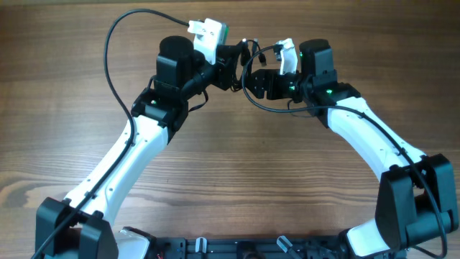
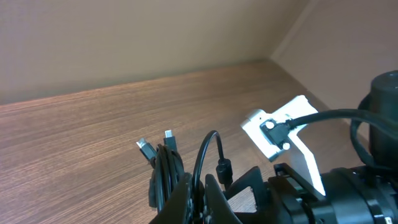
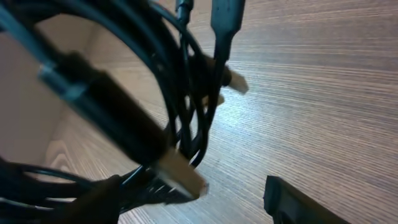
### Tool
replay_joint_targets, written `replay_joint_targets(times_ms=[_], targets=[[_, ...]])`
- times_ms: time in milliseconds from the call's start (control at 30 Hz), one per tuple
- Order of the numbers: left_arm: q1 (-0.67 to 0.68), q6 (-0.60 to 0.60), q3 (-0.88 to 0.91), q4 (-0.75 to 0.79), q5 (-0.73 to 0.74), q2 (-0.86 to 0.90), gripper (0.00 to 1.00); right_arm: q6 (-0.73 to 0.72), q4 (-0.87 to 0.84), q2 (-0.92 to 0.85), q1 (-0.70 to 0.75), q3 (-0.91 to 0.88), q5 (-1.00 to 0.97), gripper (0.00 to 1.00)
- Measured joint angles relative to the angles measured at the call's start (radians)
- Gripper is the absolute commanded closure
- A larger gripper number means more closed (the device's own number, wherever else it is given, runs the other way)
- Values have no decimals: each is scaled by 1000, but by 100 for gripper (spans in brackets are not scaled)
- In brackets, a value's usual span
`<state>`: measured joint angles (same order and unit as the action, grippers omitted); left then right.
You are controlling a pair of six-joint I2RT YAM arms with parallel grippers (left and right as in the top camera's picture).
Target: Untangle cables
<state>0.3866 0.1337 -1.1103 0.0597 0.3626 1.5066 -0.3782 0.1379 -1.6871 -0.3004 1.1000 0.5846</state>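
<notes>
The left end effector (image 2: 200, 198) was shut tight on the cables (image 2: 165, 177); the bunch of thin black cords rose straight out from between its fingers, with the wooden surface (image 1: 237, 173) behind them. Two small metal-tipped plugs (image 2: 147, 149) stuck out at the top of the bunch; a loose loop (image 2: 205, 146) arched up just beside it and came down to a third, black plug (image 2: 222, 169).

The right end effector (image 1: 255, 78) sat just to the right of the left end effector and faced it, its fingers apart. In the right wrist view one dark finger (image 3: 292, 198) showed with bare wood between it and the cords; the other side was too blurred to make out. The cords hung very close to that camera, out of focus; a pale metal plug tip (image 3: 183, 175) pointed down among them.

Just beyond the left end effector, on its right, the white camera mount (image 2: 280, 134) of the right wrist showed in the left wrist view. The left arm (image 1: 122, 162) ran back from the left end effector toward the near left corner, and a thick black wire (image 1: 115, 57) curved out wide from its wrist. The right arm (image 1: 374, 140) bent away from the left end effector toward the near right; small green lights (image 1: 329, 91) glowed on it.
</notes>
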Motion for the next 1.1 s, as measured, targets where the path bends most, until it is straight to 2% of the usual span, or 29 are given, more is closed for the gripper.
replay_joint_targets(times_ms=[167, 333, 433, 600, 633, 800, 867, 1100], targets=[[0, 0, 0, 0, 3, -42, 96, -26, -17, 0, 0, 0, -5, 21], [0, 0, 0, -2, 3, -74, 96, -64, -66, 0, 0, 0, -27, 32], [0, 0, 0, -12, 3, -86, 96, -81, -79, 0, 0, 0, -32, 34], [0, 0, 0, -16, 3, -88, 96, -101, -106, 0, 0, 0, -31, 50], [0, 0, 0, -16, 3, -88, 96, -105, -113, 0, 0, 0, -27, 57], [0, 1, 0, -17, 3, -88, 96, -126, -144, 0, -16, 0, -27, 71], [0, 5, 0, -16, 3, -88, 96, -137, -153, 0, -31, 0, -27, 95], [0, 19, 0, -16, 3, -88, 96, -160, -161, 0, -53, 0, -29, 96]])
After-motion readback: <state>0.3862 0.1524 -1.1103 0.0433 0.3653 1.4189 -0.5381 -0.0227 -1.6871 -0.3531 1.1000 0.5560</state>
